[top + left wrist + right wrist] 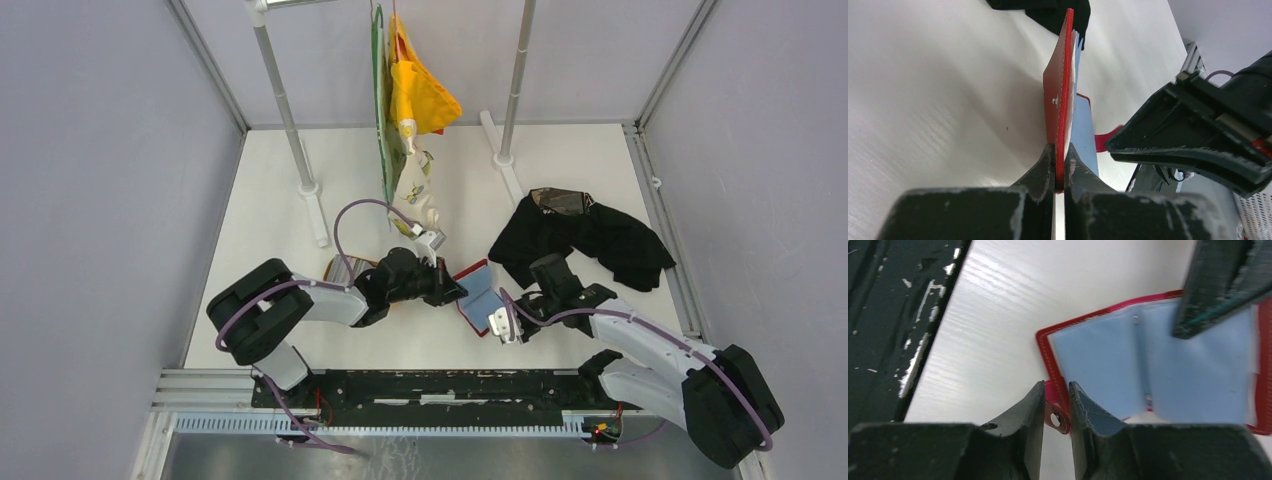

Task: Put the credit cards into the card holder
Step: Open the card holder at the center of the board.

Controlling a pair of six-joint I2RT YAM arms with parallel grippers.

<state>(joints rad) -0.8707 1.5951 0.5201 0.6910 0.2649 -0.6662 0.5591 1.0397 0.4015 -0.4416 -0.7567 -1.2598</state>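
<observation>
The red card holder [478, 297] lies open mid-table, its pale blue inner sleeves [1128, 360] facing up. My left gripper [455, 290] is shut on the edge of one red cover [1062, 100] and holds that flap upright. My right gripper [497, 325] is part open around the holder's near edge and its snap tab [1057, 419]. In the right wrist view, a left finger [1223, 285] shows over the sleeves. A silvery card [345, 267] shows in the tan tray behind my left arm; the other cards are hidden.
A black cloth [580, 240] lies at the right, just behind the holder. Yellow and green items [415, 100] hang from a rack whose posts [308, 185] stand at the back. The black base rail [440, 385] runs along the near edge.
</observation>
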